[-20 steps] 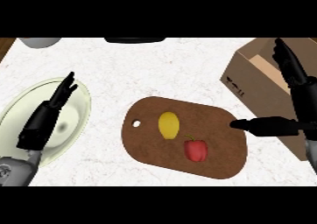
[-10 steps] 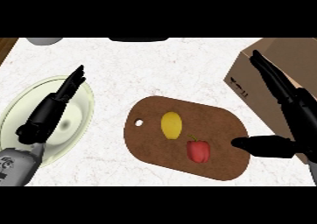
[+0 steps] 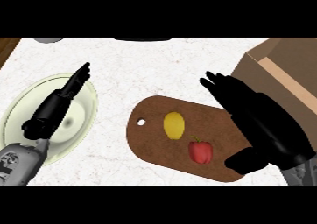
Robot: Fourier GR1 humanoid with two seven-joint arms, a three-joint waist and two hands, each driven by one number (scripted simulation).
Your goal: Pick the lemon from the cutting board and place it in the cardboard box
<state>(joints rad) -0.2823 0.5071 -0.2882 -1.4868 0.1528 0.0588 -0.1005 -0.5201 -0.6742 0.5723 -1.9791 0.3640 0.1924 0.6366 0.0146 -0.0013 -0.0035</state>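
The lemon (image 3: 174,125) lies on the brown cutting board (image 3: 154,148), a little toward the board's ten o'clock side, with a red pepper (image 3: 200,151) just beside it at about five o'clock, the two close but apart as far as I can tell. The right hand (image 3: 261,120) hangs over the board's three o'clock edge, fingers straight and spread wide toward eleven o'clock, thumb stuck out low toward the pepper, holding nothing; I'd say it is lining up for the grasp, with the lift not yet begun. The cardboard box (image 3: 280,72) stands open at the table's two o'clock corner, right behind that hand. The left hand (image 3: 54,107) rests open over a pale green plate (image 3: 19,109) at nine o'clock, fingers pointing to one o'clock, no part of the job. The worry from here is the pepper: it sits nearer the thumb than the lemon does, so a closing hand might catch or nudge it, or push the lemon along the board. The broad hand also covers the board's right end, and its aim could drift. The lemon's long axis runs roughly twelve to six, tips pointing away from and toward the robot, so fingers closing from three and nine o'clock would meet its narrow waist.
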